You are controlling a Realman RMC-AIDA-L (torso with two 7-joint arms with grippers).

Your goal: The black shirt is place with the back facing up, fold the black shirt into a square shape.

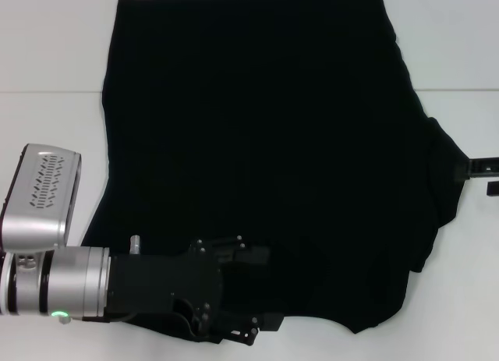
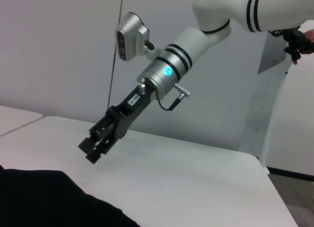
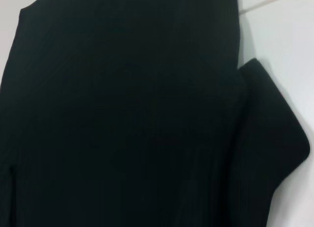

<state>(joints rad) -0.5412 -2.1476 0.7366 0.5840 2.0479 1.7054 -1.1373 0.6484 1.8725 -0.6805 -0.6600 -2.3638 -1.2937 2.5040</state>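
The black shirt [image 1: 265,143] lies spread flat on the white table [image 1: 47,49] and fills most of the head view. Its right sleeve [image 3: 274,148] sticks out from the body's right side, and the right wrist view shows little else. My left gripper [image 1: 265,291] rests over the shirt's near edge, black against black cloth. My right gripper [image 1: 483,176] hovers just off the shirt's right side, above bare table. The left wrist view shows that right gripper [image 2: 92,149] tilted down toward the shirt's edge [image 2: 44,197], open and holding nothing.
Bare white table [image 1: 468,299] borders the shirt on the left, right and near sides. A seam [image 1: 460,90] runs across the table top. Beyond the table's far edge [image 2: 265,170] stands a grey wall.
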